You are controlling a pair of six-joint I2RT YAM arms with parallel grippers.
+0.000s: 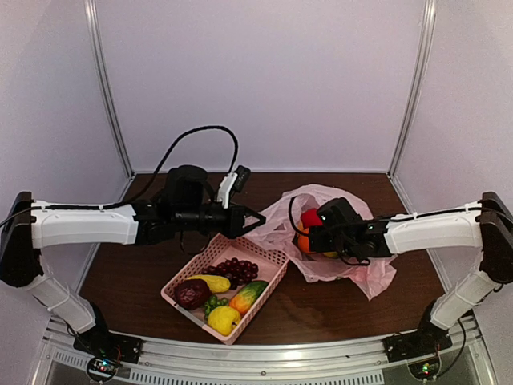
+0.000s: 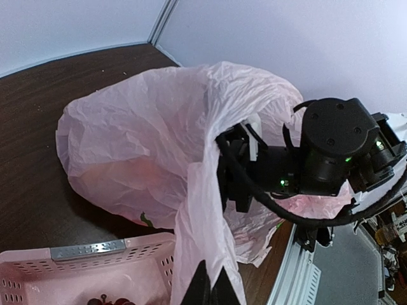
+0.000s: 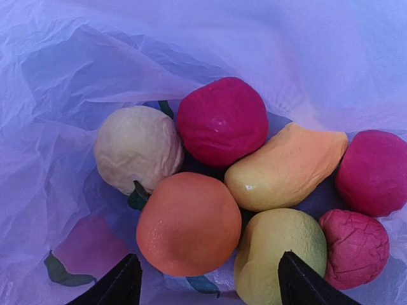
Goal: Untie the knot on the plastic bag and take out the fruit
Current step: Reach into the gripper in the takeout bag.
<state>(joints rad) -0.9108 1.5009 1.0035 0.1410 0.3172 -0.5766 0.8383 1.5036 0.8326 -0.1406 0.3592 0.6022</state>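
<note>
Right end effector (image 3: 210,279) open over fruit (image 3: 221,121) inside the plastic bag (image 1: 361,273), centre right.
Left end effector (image 2: 206,286) is clamped on the bag's rim; the right one should drop straight, straddling the orange (image 3: 189,222).

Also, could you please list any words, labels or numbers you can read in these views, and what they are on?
None can be read.
Plastic bag: only a peach-and-leaf picture shows, no legible lettering.
Grey strip on the basket rim: marks too small to read.
</note>
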